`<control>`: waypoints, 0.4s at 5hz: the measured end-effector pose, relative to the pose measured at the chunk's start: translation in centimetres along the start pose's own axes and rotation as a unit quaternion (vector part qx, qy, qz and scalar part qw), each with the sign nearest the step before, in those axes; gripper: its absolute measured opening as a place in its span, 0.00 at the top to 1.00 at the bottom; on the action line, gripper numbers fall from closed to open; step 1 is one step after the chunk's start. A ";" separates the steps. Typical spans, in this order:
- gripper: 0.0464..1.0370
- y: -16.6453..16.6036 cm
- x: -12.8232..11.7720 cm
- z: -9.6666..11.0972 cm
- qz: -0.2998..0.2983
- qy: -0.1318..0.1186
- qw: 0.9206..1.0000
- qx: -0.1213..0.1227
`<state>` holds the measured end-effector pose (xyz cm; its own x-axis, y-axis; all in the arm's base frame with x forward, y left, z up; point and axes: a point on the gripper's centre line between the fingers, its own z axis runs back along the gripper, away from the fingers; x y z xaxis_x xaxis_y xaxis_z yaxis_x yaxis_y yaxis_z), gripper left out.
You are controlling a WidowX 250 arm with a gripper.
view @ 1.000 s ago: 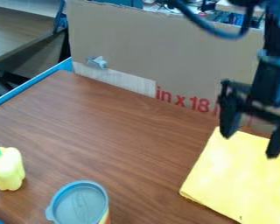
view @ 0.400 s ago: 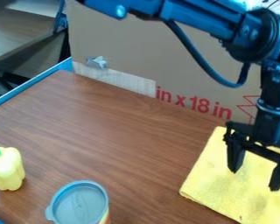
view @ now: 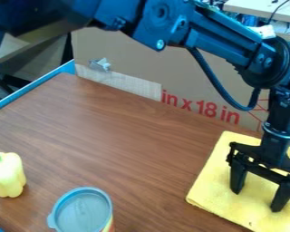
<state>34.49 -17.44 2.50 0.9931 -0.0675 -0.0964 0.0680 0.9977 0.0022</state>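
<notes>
Tool (view: 257,200): fingers wide apart, empty; over cloth, contact unclear.
Yellow cloth (view: 213,186): flat on table (view: 123,136), near its far right edge.
Progress: tool positioned; cloth ungripped, unlifted.

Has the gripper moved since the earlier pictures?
Yes. The gripper has moved lower in the view: its fingertips, first near the far edge of the yellow cloth, now show against its middle.

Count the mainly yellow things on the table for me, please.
2: a yellow pepper at the left, and a yellow cloth at the right, beneath the open gripper. Another small one could be hidden behind the gripper.
</notes>
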 end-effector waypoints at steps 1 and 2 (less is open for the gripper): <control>0.04 1.2 -0.1 -0.1 0.022 0.006 1.000 0.020; 0.04 5.8 -1.9 0.0 0.081 0.055 0.992 0.079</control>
<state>32.98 -11.50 2.73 0.9764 0.1037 -0.1895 -0.0690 0.9810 0.1815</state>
